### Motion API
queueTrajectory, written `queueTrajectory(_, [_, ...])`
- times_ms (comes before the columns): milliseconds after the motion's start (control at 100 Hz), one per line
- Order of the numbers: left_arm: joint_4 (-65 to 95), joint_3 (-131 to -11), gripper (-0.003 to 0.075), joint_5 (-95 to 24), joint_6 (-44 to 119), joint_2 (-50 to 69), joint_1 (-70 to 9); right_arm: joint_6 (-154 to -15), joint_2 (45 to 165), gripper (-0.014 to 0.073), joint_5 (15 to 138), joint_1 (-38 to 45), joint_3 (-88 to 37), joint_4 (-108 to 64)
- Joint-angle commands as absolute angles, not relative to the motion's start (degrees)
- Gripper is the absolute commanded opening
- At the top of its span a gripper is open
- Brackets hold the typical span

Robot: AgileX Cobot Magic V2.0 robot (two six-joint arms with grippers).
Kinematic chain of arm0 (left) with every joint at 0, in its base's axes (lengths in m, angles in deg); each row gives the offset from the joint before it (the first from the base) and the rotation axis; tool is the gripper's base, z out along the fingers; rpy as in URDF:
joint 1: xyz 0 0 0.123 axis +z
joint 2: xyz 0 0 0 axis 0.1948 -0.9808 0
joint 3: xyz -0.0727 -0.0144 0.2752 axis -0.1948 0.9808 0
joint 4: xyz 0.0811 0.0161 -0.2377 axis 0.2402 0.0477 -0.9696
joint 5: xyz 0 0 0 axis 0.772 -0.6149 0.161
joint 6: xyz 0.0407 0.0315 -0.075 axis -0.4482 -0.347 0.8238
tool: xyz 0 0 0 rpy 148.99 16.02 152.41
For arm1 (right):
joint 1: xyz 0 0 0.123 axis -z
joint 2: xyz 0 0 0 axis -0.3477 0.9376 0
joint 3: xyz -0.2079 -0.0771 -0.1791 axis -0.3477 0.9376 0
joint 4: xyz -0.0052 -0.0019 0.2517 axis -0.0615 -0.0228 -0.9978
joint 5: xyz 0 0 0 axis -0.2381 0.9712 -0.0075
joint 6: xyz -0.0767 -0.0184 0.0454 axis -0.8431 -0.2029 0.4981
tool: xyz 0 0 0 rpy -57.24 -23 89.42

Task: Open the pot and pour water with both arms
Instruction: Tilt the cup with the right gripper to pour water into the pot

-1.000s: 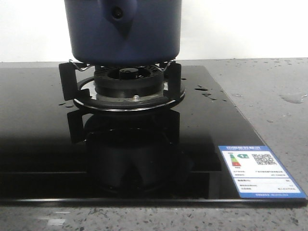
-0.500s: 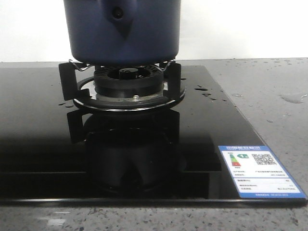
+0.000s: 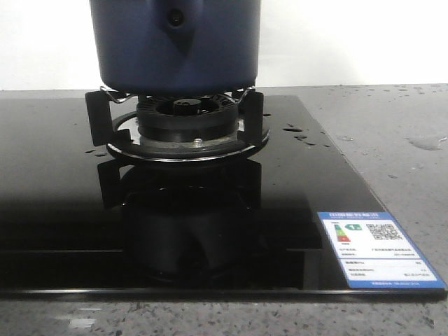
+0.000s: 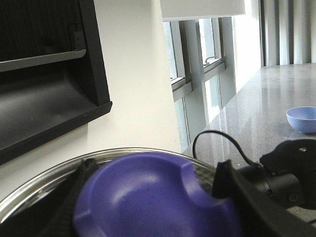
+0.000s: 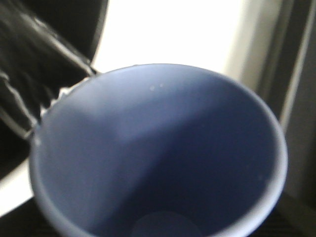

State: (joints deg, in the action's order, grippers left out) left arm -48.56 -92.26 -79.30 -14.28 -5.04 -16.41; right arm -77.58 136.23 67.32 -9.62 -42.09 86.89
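The dark navy-blue pot (image 3: 175,49) stands on the gas burner (image 3: 185,122) in the front view, its handle bracket with the round hole facing the camera. No arm shows in that view. In the left wrist view my left gripper (image 4: 153,197) is shut on the purple knob (image 4: 148,192) of a glass lid (image 4: 44,177), one black finger on each side. A pale blue cup (image 5: 158,153) fills the right wrist view, mouth towards the camera and off the table. It hides my right gripper's fingers. Water shows as droplets (image 3: 292,129) on the hob and a wet patch (image 3: 427,143) on the counter.
The black glass hob (image 3: 56,203) has a label (image 3: 374,248) at its front right corner. Grey stone counter (image 3: 392,126) lies to the right. The left wrist view shows a pale blue bowl (image 4: 302,119) on the counter, a black arm part with a cable (image 4: 286,173), and a black hood (image 4: 49,74).
The pot has shifted very slightly to the left and up in the front view. Nothing else there has moved.
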Motion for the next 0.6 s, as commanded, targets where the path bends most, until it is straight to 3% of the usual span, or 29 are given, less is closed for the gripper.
queueTrajectory(0, [-54.0, -94.6, 0.0274, -79.0, -13.5, -3.1, -16.3, -77.7, 133.7, 0.0308, 68.3, -9.5, -45.6, 92.6])
queueTrajectory(430, [-53.8, -94.6, 0.0274, -79.0, -13.5, -3.1, -16.3, -77.7, 133.6, 0.0308, 68.3, -9.6, -51.3, 96.5])
queueTrajectory(590, [-53.8, -94.6, 0.0274, -79.0, -13.5, -3.1, -16.3, -66.3, 133.6, 0.0308, 68.3, -9.6, -51.3, 83.2])
